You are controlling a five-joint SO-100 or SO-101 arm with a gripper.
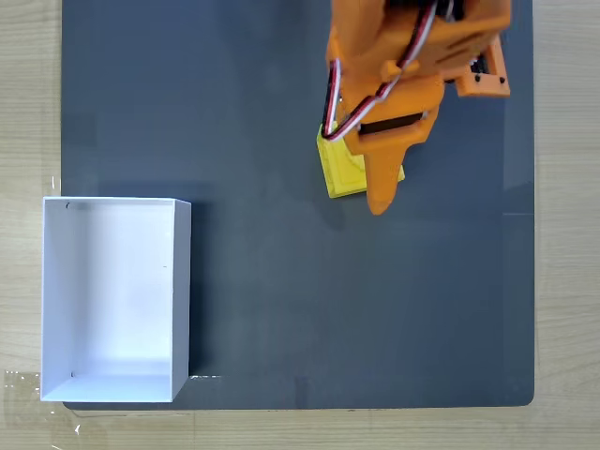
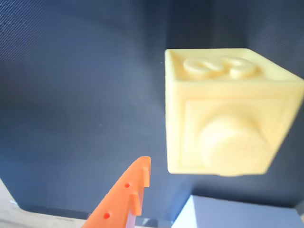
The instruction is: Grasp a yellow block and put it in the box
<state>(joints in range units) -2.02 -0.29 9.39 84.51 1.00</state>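
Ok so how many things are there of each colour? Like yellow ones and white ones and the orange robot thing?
Yellow: 1, the yellow block
White: 1, the box
Orange: 1, the arm's gripper
Dark grey: 1, the mat under everything
Total: 4

Fixed view from above: a light wood-grain surface (image 1: 28,94) carrying a dark grey rectangular mat (image 1: 262,281) with rounded lower corners. Pale wood borders the mat on the left, right and bottom edges. Lighting is even, with soft shadows on the mat.
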